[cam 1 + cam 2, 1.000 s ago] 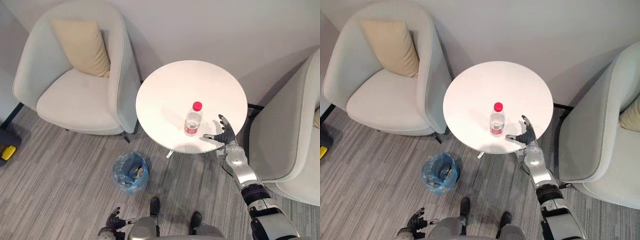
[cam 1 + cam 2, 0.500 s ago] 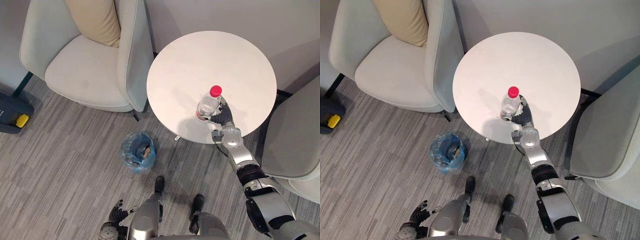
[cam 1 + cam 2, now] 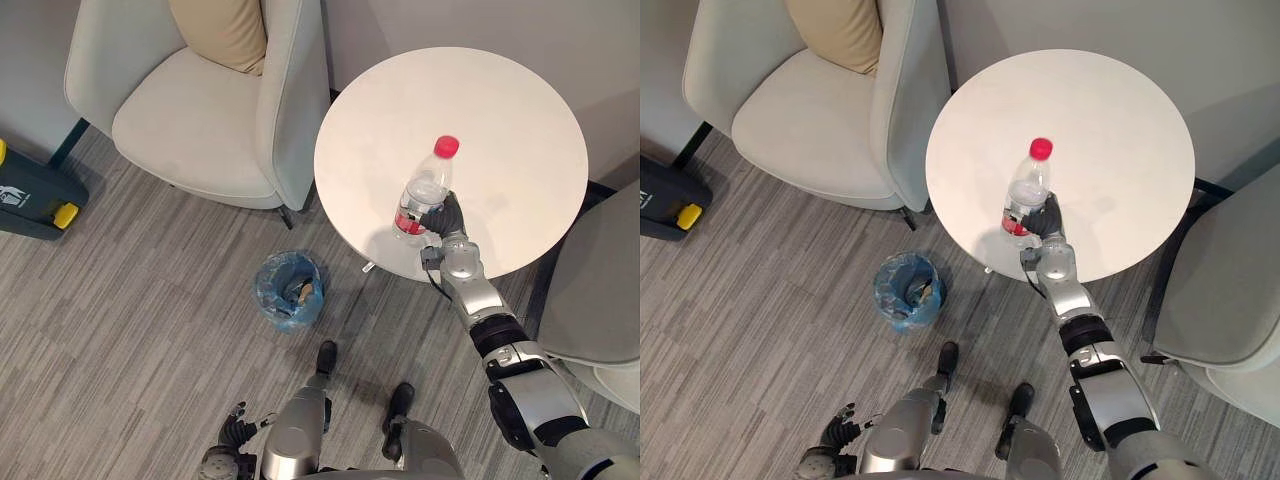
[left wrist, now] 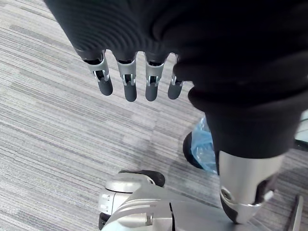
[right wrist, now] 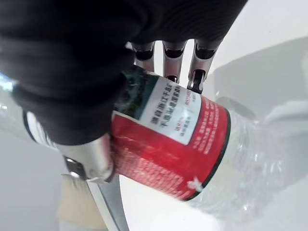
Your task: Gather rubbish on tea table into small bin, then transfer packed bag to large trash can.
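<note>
The right hand (image 3: 446, 216) is curled round the bottle (image 3: 427, 187) at its label, over the worktop (image 3: 500, 120); light, thin, slick plastic probably dents if squeezed.

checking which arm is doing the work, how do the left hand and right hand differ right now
1. The right hand is curled round the bottle; the left hand holds nothing, its fingers relaxed.
2. The right hand is up at the tea table; the left hand hangs low over the floor.
Shared: dark ribbed covers and silver, dark-tipped fingers.
</note>
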